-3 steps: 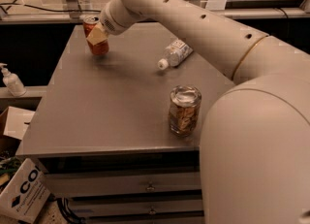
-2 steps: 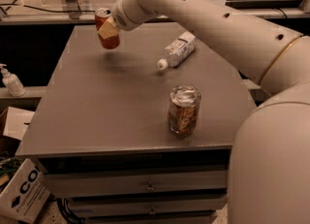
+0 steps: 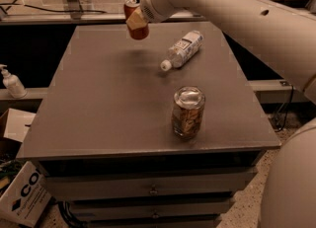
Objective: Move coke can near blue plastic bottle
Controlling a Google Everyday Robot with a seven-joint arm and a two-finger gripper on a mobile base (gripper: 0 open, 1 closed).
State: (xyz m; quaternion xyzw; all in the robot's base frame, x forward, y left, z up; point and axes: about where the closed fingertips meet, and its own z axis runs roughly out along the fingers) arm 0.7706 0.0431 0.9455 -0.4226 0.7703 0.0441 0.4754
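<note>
The coke can [image 3: 135,19] is a small red can with a silver top, held upright in the air above the far part of the table [image 3: 98,103]. My gripper [image 3: 137,19] is shut on the can, with a tan finger pad [image 3: 135,20] across its side. The blue plastic bottle [image 3: 182,49] lies on its side on the table to the right of the can, white cap pointing toward the front left. The can hangs a short way left of the bottle and does not touch it.
A glass jar [image 3: 187,112] with a silver lid and tan contents stands near the table's front right. A white pump bottle [image 3: 11,82] stands on a ledge at the left. A cardboard box [image 3: 24,197] sits on the floor at lower left. My arm fills the upper right.
The gripper has lifted the can off the far-left part of the table and carried it to the right, toward the bottle. The view has not shifted.
</note>
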